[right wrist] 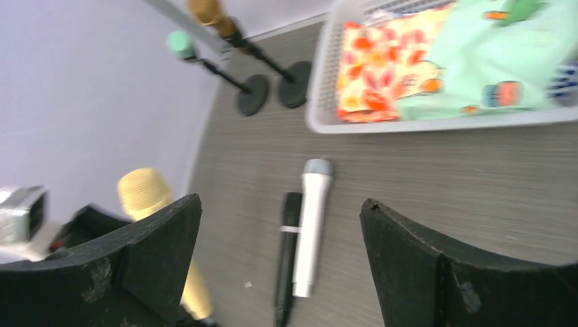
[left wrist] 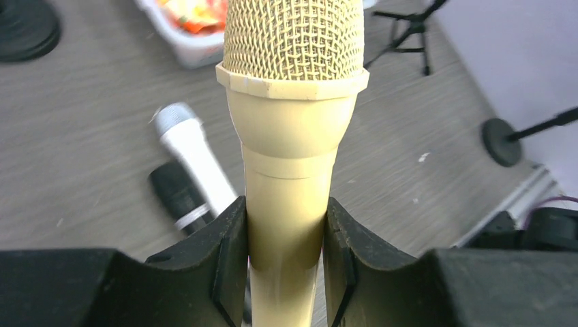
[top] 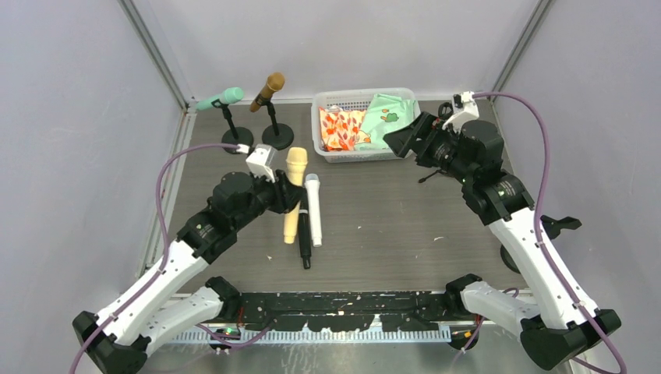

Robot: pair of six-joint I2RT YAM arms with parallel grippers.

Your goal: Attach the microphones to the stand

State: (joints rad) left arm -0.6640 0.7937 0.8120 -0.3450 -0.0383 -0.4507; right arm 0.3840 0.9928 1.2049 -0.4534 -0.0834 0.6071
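My left gripper is shut on the body of the pale yellow microphone, just below its mesh head, which points toward the back. The white microphone and black microphone lie side by side on the table, right of it. At the back left, the mint green microphone and brown-gold microphone sit clipped on round-based stands. My right gripper hangs open and holds nothing, near the basket's right end.
A white basket with patterned cloths stands at the back centre. A small tripod stand and a round-based stand are on the right side of the table, near my right arm. Grey walls close in on both sides.
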